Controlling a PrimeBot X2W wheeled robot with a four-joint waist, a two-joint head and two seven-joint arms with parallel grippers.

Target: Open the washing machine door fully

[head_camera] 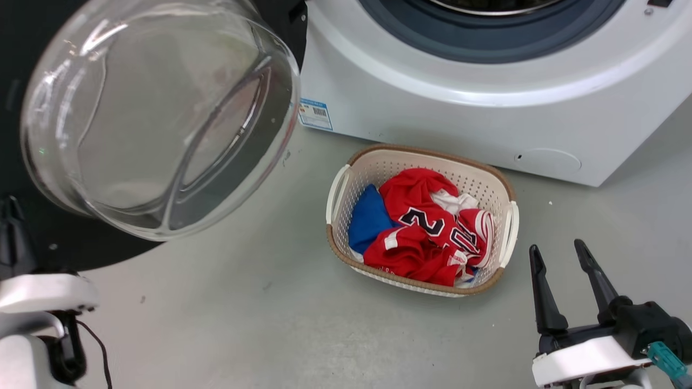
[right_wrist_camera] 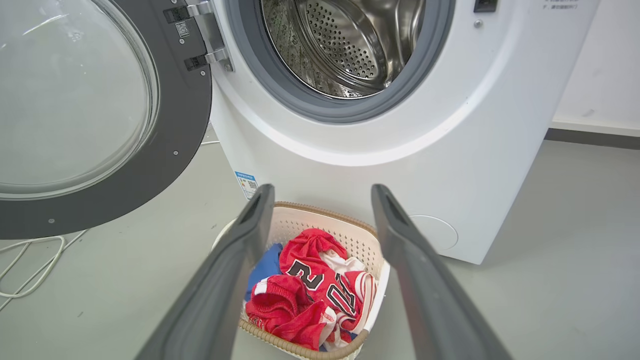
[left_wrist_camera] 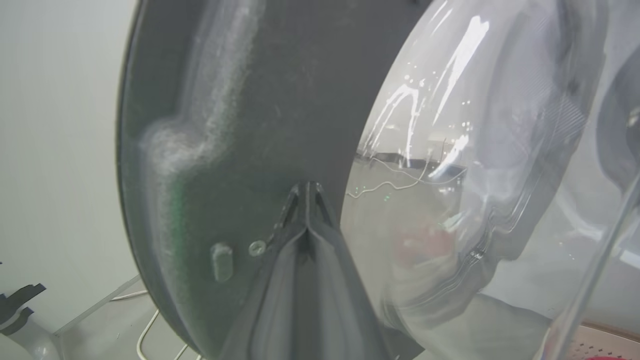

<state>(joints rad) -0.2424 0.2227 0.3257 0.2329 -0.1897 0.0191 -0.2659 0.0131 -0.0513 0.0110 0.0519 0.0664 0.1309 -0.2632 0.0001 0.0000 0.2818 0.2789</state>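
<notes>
One washing machine door (right_wrist_camera: 180, 125) open leftward, bowl (head_camera: 162, 119) outward; left tool (left_wrist_camera: 306, 187) closed, right tool (right_wrist_camera: 321, 190) wide

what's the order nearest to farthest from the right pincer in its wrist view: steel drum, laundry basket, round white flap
From the right pincer:
1. White perforated plastic laundry basket, just ahead, on the floor.
2. Small round white flap, low on the machine's front.
3. Perforated steel drum, deep inside the opening.

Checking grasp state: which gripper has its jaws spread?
The right gripper, jaws wide apart; the left gripper has them shut, tips at the washing machine door.
</notes>
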